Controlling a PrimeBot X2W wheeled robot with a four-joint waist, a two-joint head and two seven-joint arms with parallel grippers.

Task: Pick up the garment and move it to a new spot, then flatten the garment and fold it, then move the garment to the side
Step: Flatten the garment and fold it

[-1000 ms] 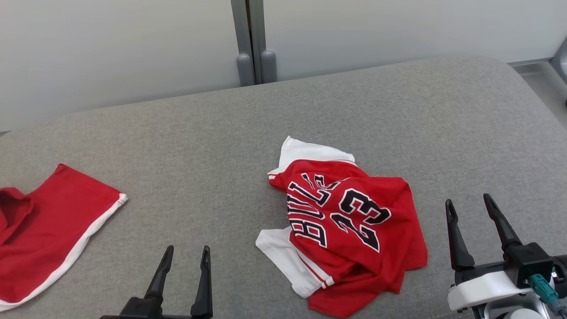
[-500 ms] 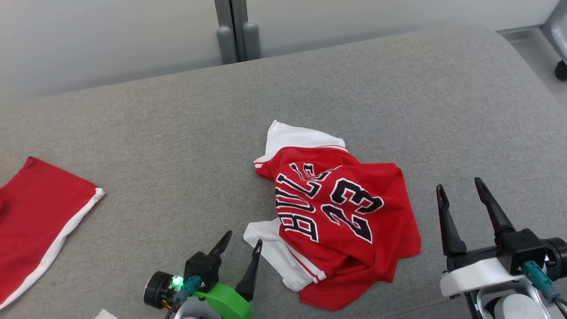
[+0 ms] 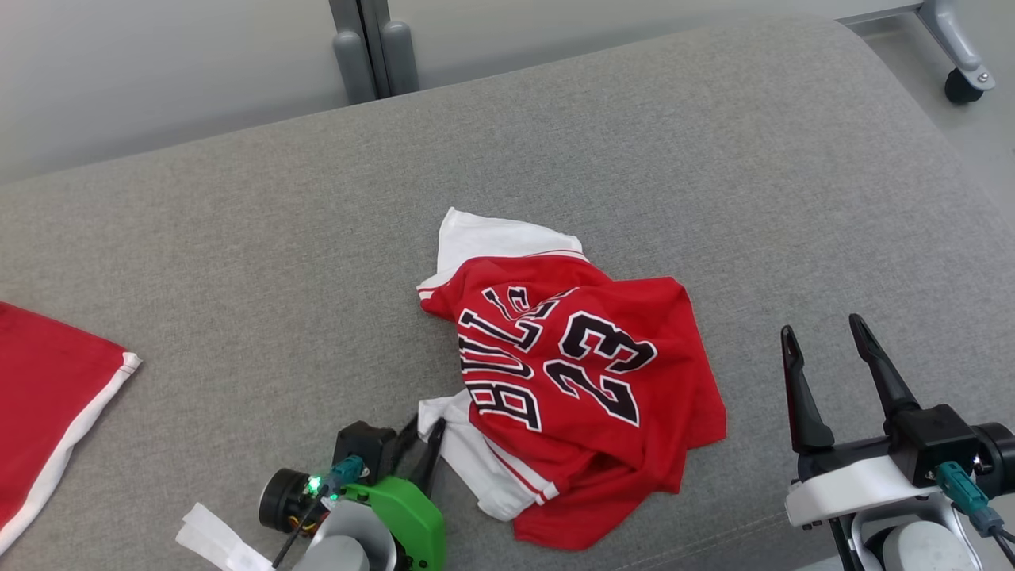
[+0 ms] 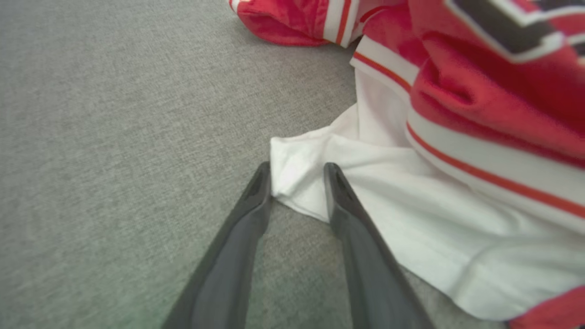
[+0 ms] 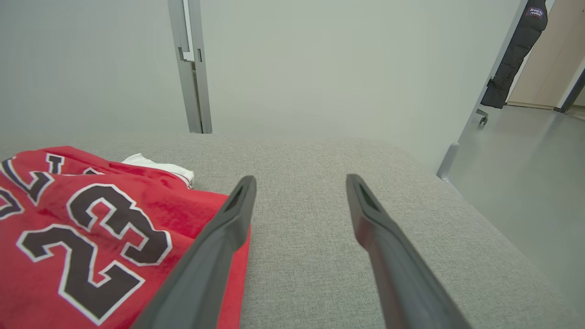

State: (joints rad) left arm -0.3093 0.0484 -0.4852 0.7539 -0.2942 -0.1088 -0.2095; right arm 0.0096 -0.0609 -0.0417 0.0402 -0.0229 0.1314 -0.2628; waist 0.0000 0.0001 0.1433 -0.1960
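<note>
So the left end effector (image 3: pixel 424 440) is reaching in low at the near-left edge of the crumpled red basketball jersey with white sleeves and black "BULLS 23" lettering (image 3: pixel 658 341). In the left wrist view its end effector (image 4: pixel 297 176) is straddling the corner of one white sleeve. One fingertip is touching the corner's edge and the other is lying on the cloth. The jaws are sitting fairly narrow but are still clearly apart, so nothing is getting pinched yet. The right end effector (image 3: pixel 821 329) is hanging wide open with nothing in it, off to the right of the jersey (image 5: pixel 91 219) and pointing away from the robot. A second ago the left one was sitting at the bottom of the head view, spread wide and pointing straight up, well clear of the jersey. Now it's angling in at the sleeve with a tighter gap. The head camera has also been swinging, so everything is sitting further left in the picture. The jersey (image 4: pixel 411 219) itself is lying in the middle of the grey woven-fabric padded surface (image 3: pixel 714 159). A flat red cloth with white trim (image 3: pixel 47 396) is lying at the far left edge. Behind the surface a grey metal post (image 3: pixel 369 47) is standing against a pale wall. A black caster wheel (image 3: pixel 963 83) is showing on the floor at top right.
</note>
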